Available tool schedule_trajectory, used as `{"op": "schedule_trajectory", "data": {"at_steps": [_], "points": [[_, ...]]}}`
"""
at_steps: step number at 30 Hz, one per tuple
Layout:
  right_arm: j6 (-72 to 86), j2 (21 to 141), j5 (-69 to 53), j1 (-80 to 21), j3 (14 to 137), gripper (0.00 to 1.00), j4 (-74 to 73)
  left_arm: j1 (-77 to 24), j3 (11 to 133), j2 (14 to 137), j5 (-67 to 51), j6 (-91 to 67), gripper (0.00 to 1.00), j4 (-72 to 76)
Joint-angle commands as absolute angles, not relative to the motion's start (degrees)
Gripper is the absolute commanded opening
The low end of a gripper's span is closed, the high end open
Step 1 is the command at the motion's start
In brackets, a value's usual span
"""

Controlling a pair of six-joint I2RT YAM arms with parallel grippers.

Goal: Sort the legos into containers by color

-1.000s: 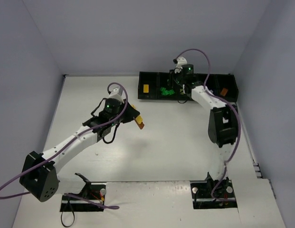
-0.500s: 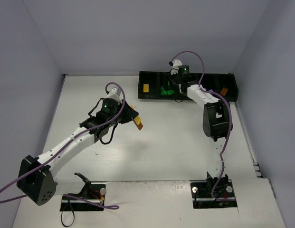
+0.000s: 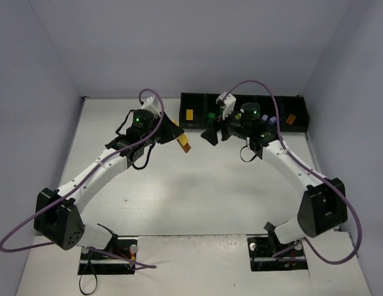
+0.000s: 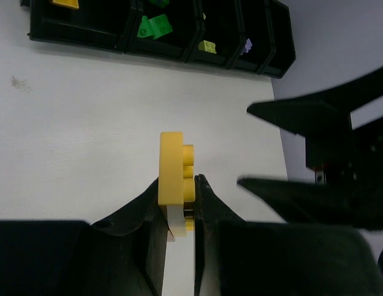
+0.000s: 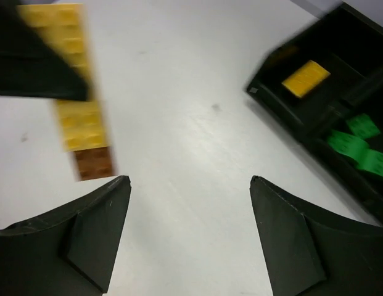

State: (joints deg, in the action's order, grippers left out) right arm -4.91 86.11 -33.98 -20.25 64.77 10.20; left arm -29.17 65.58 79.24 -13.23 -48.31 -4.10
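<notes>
The left gripper (image 4: pixel 177 185) is pinching shut on a stack of yellow bricks (image 4: pixel 172 166) tipped with an orange-brown brick (image 5: pixel 94 163) and holding it above the table (image 4: pixel 86 123). The right gripper (image 5: pixel 188 180) is facing it with jaws spread wide and empty, probably to split the colours. Beyond both, the black tray (image 4: pixel 80 44) is already holding a yellow brick (image 4: pixel 65 3), green bricks (image 4: pixel 154 26), a lime brick (image 4: pixel 207 45) and a lavender brick (image 4: pixel 247 44). Sorting is looking nearly done, with this stack remaining.

I see a white bench (image 3: pixel 197 185) under my right hand (image 5: pixel 188 179), a small dark speck (image 5: pixel 214 108) on it just ahead of that hand, and pale lavender walls (image 3: pixel 179 43) beyond.
</notes>
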Motion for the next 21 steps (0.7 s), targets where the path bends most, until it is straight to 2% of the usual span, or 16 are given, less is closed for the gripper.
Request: {"op": "schedule_trajectory", "data": {"at_steps": [1,10,21], "points": [[-6.59,79.12,-40.25,-24.42,62.23,0.75,12.4,-28.65,69.34,79.28,-15.55,-47.81,0.0,-0.97],[-5.18,77.78,-40.79,-30.5,60.91,0.79,10.72,-28.65,69.87,79.28,-16.35,-49.13,0.0,1.41],[-5.63,81.74,-37.62,-32.43,62.67,0.76,11.07,-28.83,67.06,77.08,-16.52,-52.38,0.0,4.48]]}}
